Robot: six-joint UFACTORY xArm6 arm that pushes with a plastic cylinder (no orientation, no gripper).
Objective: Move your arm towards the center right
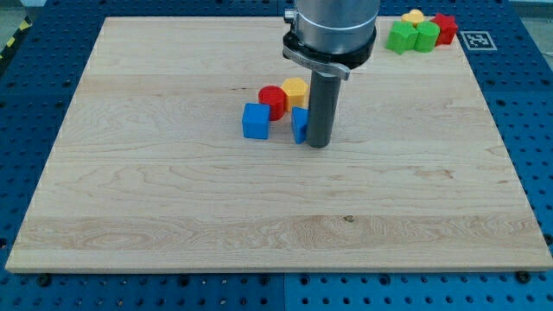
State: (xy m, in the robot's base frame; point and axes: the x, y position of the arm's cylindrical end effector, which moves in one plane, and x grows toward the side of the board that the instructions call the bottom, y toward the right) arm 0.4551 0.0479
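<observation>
Near the middle of the wooden board, a little toward its top edge, my tip rests on the surface – a straight dark rod with nothing gripped, simply a blunt end on the wood. Its upper part vanishes into a broad grey metal housing that is cut off by the view's top, so the rest of the arm cannot be seen.

Just to the view's left of the rod sits a small blue block, touching it or very nearly so; the rod covers its right side and its shape cannot be made out. Behind it, a yellow block with a faceted top is just to the view's left of the rod too. A red cylinder stands against the yellow block, and a blue cube sits just in front of the cylinder, toward the view's left.

Up at the board's top right corner is a tight cluster: two green blocks side by side, a yellow block behind them – mostly hidden – and a red block at the right. Their exact shapes are hard to tell.

All blocks look matte and smooth. Pale grain runs lengthwise across the board, which lies on a blue perforated table. The board's centre right lies bare, well apart from my tip.
</observation>
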